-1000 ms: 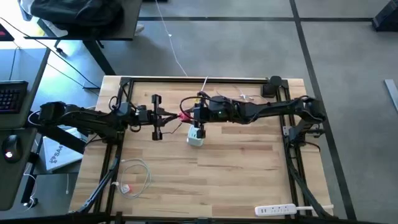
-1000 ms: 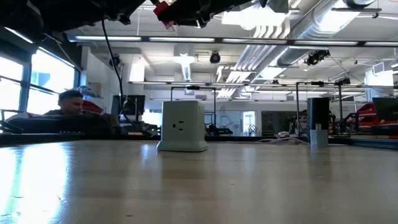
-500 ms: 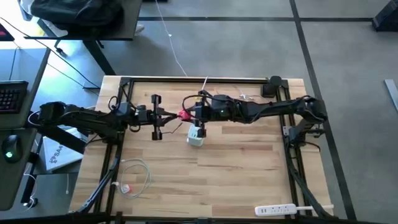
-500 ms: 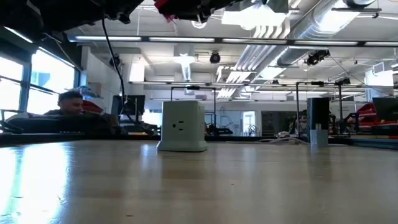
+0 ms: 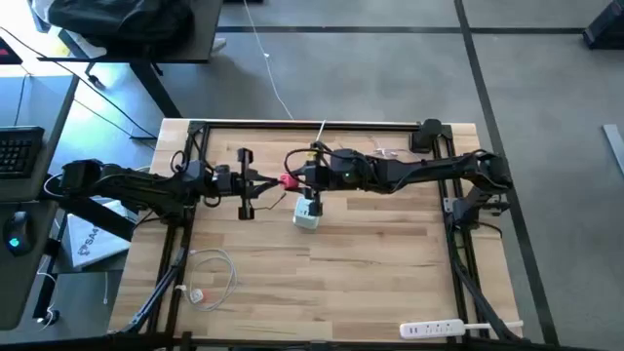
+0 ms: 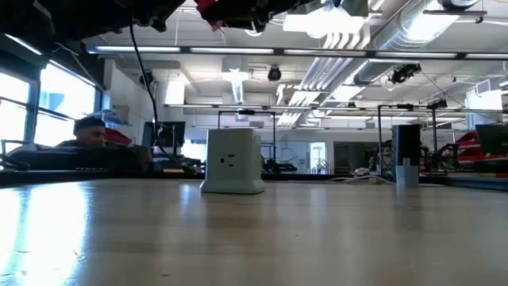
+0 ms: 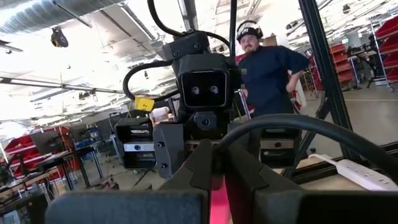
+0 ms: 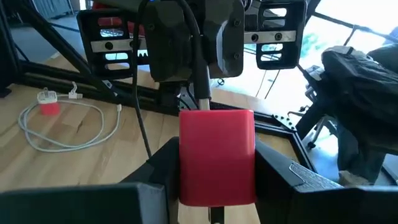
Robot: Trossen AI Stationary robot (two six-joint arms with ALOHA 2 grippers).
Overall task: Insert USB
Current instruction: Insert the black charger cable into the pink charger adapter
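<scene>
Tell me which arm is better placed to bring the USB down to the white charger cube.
Left. The right gripper is shut on the red charger block, raised almost directly above the white charger cube. The left gripper grips the USB plug of the black cable, farther from the cube.

A pale wooden table [image 5: 370, 263] stands on a grey floor [image 5: 390, 68] crossed by dark lines. Beside it sits a desk [image 5: 24, 107] with a keyboard [image 5: 19, 151]. Long ceiling lights [image 6: 238, 50] and silver ducts [image 6: 389, 36] run overhead; windows [image 6: 16, 99] glow at one side.
</scene>
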